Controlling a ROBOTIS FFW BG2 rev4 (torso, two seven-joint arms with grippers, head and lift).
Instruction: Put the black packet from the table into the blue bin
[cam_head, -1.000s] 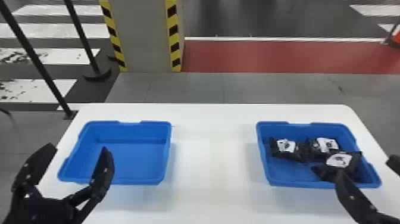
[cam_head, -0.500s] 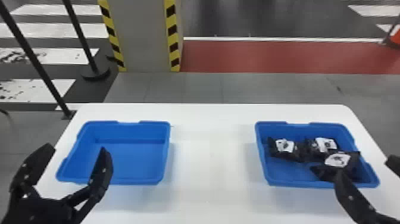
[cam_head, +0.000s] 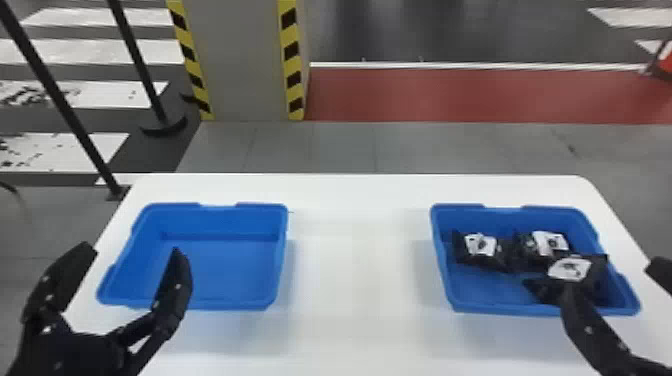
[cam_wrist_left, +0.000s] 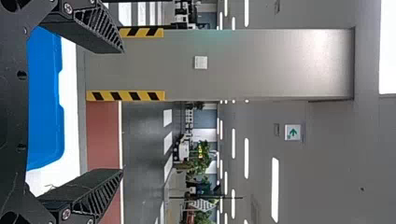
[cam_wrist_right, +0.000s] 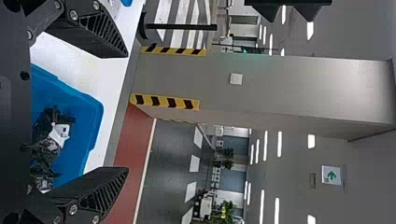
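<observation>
Three black packets with white labels lie in the right blue bin (cam_head: 500, 306): one at its left (cam_head: 480, 246), another at its back middle (cam_head: 549, 242) and a third nearer the front right (cam_head: 570, 269). The left blue bin (cam_head: 225, 272) holds nothing. My left gripper (cam_head: 135, 250) is open over that bin's left front side; in the left wrist view the gripper (cam_wrist_left: 123, 111) has nothing between its fingers. My right gripper (cam_head: 612, 280) stands open at the right bin's front right, one finger overlapping the third packet. In the right wrist view the gripper (cam_wrist_right: 128, 112) is also empty.
Both bins stand on a white table (cam_head: 360, 280), with bare tabletop between them. Beyond the far edge are a grey pillar (cam_head: 245, 60) with striped corners and black posts (cam_head: 135, 60) on the floor at the left.
</observation>
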